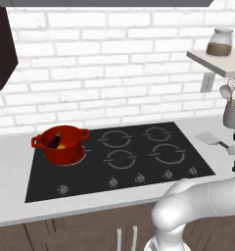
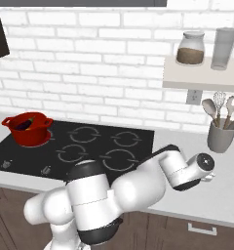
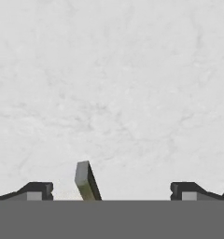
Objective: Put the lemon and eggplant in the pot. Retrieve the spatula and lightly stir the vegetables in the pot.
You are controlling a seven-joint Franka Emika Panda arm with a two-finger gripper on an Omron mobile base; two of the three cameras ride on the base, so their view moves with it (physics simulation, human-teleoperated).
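Note:
The red pot (image 1: 60, 149) (image 2: 29, 133) stands on the stove's far left burner. Inside it lie the dark eggplant (image 1: 55, 141) (image 2: 23, 125) and the yellow lemon (image 1: 61, 146). A spatula (image 1: 210, 139) with a flat grey blade lies on the counter to the right of the stove. My gripper (image 3: 111, 192) hangs open just over its handle end at the right edge of the left base view. In the hand view the handle tip (image 3: 86, 181) sticks up between the two fingertips, nearer the left one, with white counter beyond.
The black stove (image 1: 139, 169) (image 2: 97, 146) has several burners and front knobs. A grey utensil crock (image 1: 233, 116) (image 2: 221, 137) stands on the counter behind the spatula. Above it, a shelf (image 2: 202, 77) carries a jar (image 1: 220, 43) (image 2: 190, 49) and a glass (image 2: 224, 48).

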